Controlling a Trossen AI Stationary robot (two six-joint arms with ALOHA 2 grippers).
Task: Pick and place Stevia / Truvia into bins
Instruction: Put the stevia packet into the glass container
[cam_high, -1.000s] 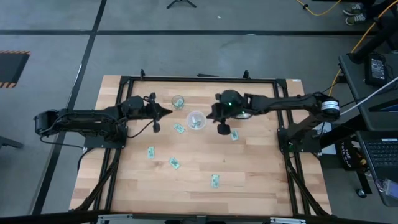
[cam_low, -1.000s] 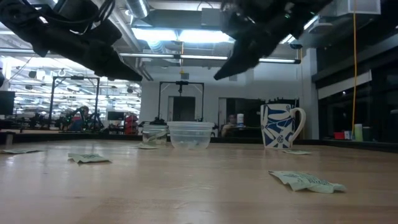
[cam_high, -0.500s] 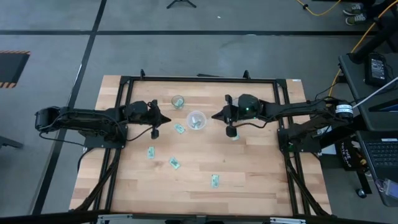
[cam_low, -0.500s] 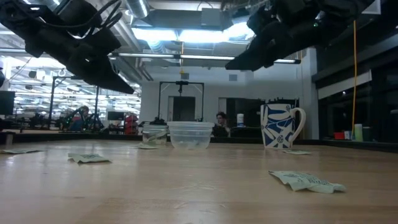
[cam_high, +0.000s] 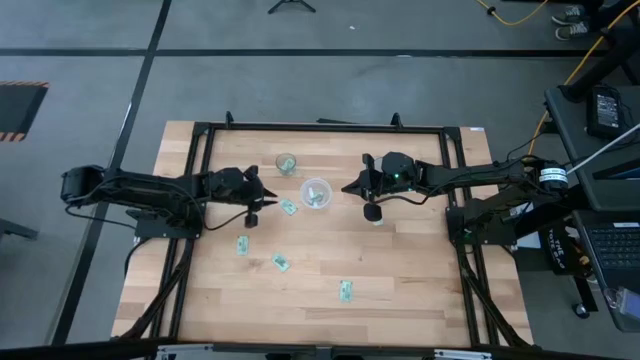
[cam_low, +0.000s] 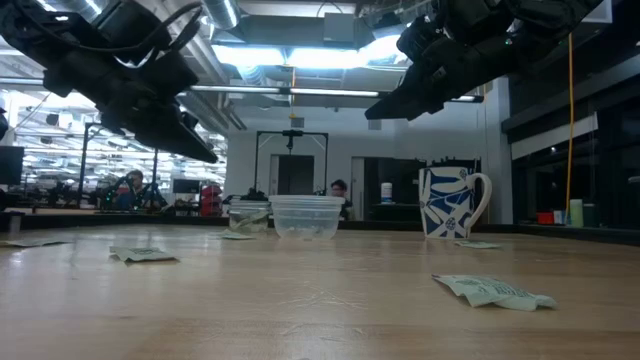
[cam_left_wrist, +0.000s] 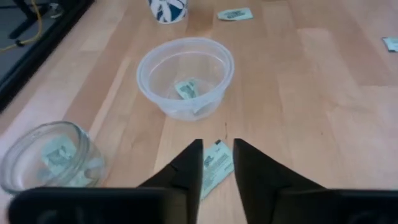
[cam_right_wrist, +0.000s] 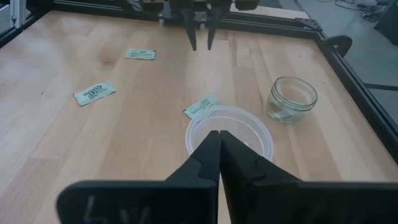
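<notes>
The wide see-through plastic cup (cam_high: 316, 193) sits near the far middle of the pale wooden table (cam_high: 400, 300), and one green and white paper sachet (cam_left_wrist: 187, 89) lies flat on its bottom. Just beside the wide cup, on the far left of it, stands the little clear glass jar (cam_high: 286, 164), and it has a sachet inside too. The left gripper (cam_left_wrist: 216, 163) hangs in the air on the left of the wide cup, pointing at it — its two dark fingers are a little apart and hold nothing. Right under those fingers, between the left gripper and the wide cup, a loose sachet (cam_left_wrist: 214, 168) lies flat on the wood, close to the cup but not touching it. The right gripper (cam_right_wrist: 219, 149) hangs on the other side of the wide cup, up above the table, with its tips pressed together and nothing between them. On the right of the wide cup stands a blue and white mug (cam_low: 448, 202), and a small sachet (cam_low: 476, 244) lies just beside it. Three more sachets lie farther from the wide cup, toward the near side of the table — one (cam_high: 242, 245) to the left, one (cam_high: 281, 262) in the middle and one (cam_high: 345, 290) nearest the front edge.
</notes>
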